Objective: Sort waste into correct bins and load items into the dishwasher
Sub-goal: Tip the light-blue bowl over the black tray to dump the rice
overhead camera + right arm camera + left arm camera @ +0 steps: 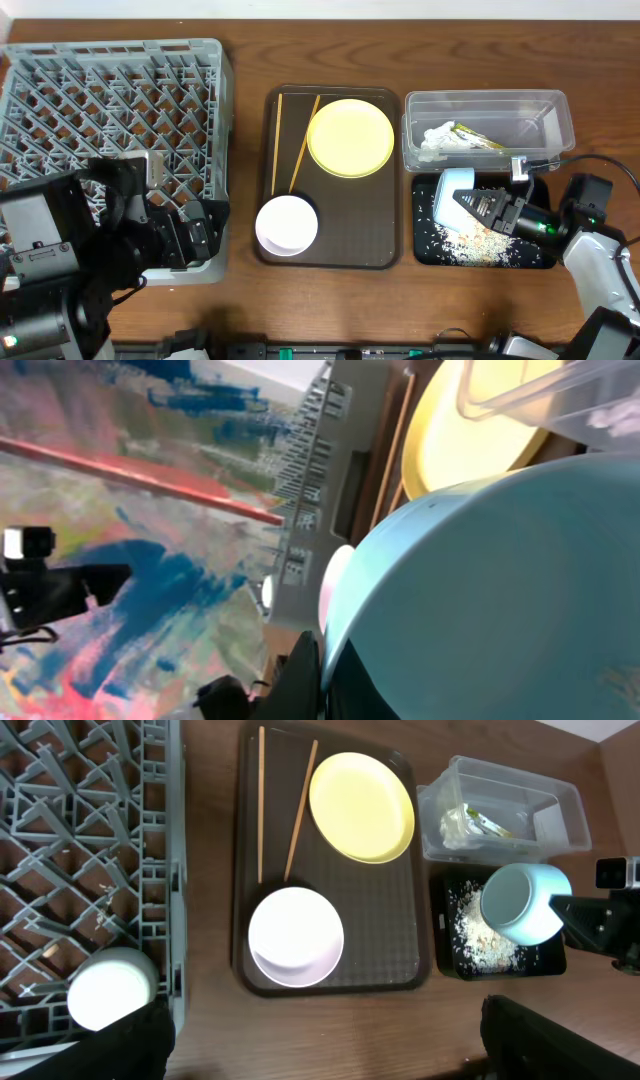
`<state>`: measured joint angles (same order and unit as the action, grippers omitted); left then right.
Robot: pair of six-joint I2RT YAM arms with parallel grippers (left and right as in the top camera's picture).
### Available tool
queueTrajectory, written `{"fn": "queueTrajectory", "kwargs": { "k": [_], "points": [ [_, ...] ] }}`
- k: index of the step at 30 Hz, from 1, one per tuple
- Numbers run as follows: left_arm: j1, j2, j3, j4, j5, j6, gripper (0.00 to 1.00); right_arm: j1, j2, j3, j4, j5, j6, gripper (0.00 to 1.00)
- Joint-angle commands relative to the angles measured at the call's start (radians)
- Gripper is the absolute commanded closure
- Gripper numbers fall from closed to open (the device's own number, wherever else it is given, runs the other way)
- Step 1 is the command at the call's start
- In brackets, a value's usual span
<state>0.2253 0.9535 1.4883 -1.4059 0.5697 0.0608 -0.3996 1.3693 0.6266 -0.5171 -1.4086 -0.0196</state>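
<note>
Filling the right wrist view, the light-blue bowl hangs tipped on its side, a dark finger clamped at its rim. Beyond it show the yellow plate and a corner of the clear tub.

Overhead, the right end effector holds that bowl over the black tray, where rice crumbs lie scattered. In the tub sit tissue and wrapper. Plate, chopsticks and white bowl wait on the brown tray, with the grey rack far left on the counter.

Left wrist view: the left end effector is spread wide, gripping nothing, by the rack's near corner.

Likely risks: a rim-only pinch could let the bowl swivel or drop in transit, and leftover crumbs may spill onto the brown tray or counter
</note>
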Motion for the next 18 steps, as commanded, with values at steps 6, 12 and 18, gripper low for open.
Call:
{"fn": "queueTrajectory", "kwargs": {
  "k": [6,12,18],
  "points": [
    [-0.003,0.0,0.016,0.0,0.006,0.017,0.02,0.028,-0.017,0.002,0.032,-0.08,0.113,0.99],
    [-0.003,0.0,0.016,0.0,0.006,0.017,0.02,0.058,-0.025,0.003,0.056,0.11,0.154,0.99],
    [-0.003,0.0,0.016,0.0,0.006,0.017,0.02,0.077,-0.035,0.005,0.124,-0.098,-0.026,0.99]
  ]
}}
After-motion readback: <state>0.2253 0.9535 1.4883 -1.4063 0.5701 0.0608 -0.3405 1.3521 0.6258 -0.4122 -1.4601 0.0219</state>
